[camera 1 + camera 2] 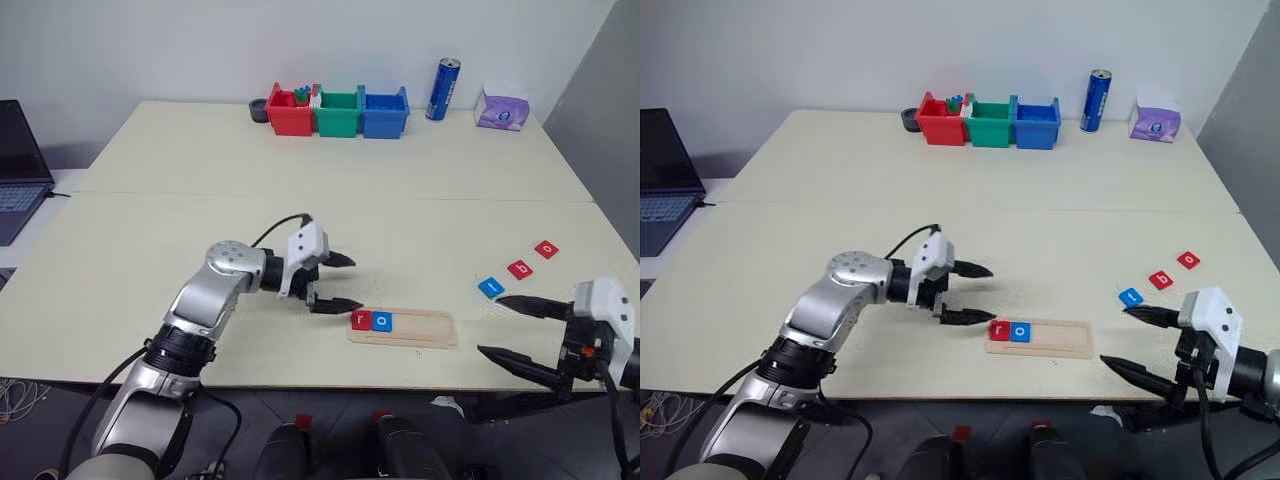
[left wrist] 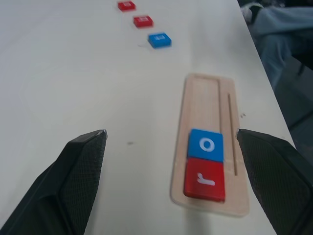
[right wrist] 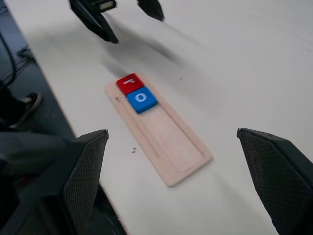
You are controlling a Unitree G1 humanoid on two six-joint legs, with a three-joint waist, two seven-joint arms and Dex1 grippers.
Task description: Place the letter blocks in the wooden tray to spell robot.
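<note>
Pale matte tabletop (image 1: 300,200) from my head: the wooden tray (image 1: 425,330) holds a red r block (image 1: 361,320) and a blue o block (image 1: 382,321); three letter blocks (image 1: 519,269) wait, so my left gripper (image 1: 335,282) and right gripper (image 1: 515,330) gape, empty. Left wrist: smooth glossy tiles, rounded pale wood. Right wrist: slot apparently grooved.

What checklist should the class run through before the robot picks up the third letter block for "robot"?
1. Red r block sits at the wooden tray's left end: ok.
2. Blue o block lies beside it, touching: ok.
3. Rest of the tray slot is free for three more: ok.
4. Red b block lies on the table between the loose blue block and the far red block, unobstructed: ok.
5. Right gripper open and holding nothing: ok.
6. Left gripper open, off the tray: ok.
</note>
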